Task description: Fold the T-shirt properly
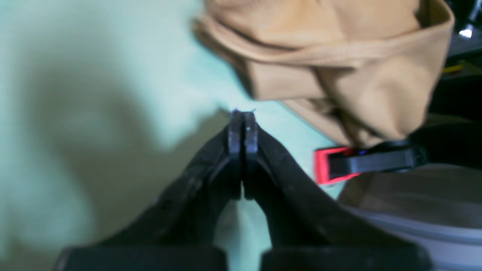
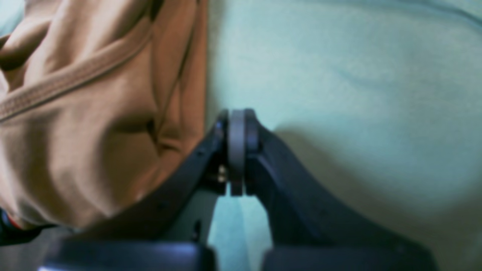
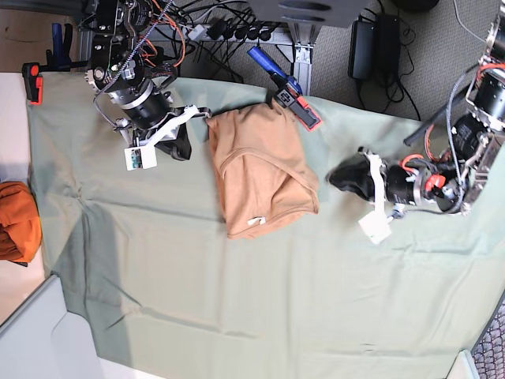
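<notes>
Peach T-shirt [image 3: 264, 170] lies folded on the green tabletop cloth [image 3: 237, 308] between both arms. Left claw [image 1: 243, 116] and right claw [image 2: 237, 116] are pinched closed, empty. Nudging the bundle's edge could undo its layers.

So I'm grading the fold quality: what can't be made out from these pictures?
- T-shirt underside layers: base view, hidden by its top layer.
- Neck label: base view, too small to read.
- T-shirt far edge: left wrist view, cut off by the frame's top.
- Seams: right wrist view, blurred.

Peach T-shirt [image 3: 264, 170], folded into a compact rumpled rectangle, white neck label showing, lying flat
</notes>
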Robot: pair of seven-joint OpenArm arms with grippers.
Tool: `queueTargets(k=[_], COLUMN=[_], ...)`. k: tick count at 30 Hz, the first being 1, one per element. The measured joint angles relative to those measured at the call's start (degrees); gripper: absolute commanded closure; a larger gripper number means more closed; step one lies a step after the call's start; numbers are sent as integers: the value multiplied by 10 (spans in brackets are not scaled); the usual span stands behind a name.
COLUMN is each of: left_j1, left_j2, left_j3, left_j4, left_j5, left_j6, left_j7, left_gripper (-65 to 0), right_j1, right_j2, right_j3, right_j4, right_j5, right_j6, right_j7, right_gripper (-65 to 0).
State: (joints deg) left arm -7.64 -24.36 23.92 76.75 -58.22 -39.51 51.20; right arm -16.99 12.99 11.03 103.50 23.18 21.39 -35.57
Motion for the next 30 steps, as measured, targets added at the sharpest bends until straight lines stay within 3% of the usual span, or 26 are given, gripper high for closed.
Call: queueTargets(k=[9,18,24,30], left_j1=[-14,-101,-136,-127], left_j2=[83,150,130,40], left_j3=[0,0,0,-5], left_j4=[-1,-134,-161,-58], left_j5=[125,156,138,64], left_j6=[0,0,0,0], left_j7=[-60,-94,-93,-20], left_gripper=[0,0,0,0], right_j1=[-5,-38,-40,-42], right_j2=[0,-2,-2,-3], right_j3=[0,0,3,59], right_j4=[0,0,0,8], right_j5=[34,70,76,85], right_j6=[0,0,0,0], right_j7=[-32,-33,-33,-57], right_gripper=[0,0,0,0])
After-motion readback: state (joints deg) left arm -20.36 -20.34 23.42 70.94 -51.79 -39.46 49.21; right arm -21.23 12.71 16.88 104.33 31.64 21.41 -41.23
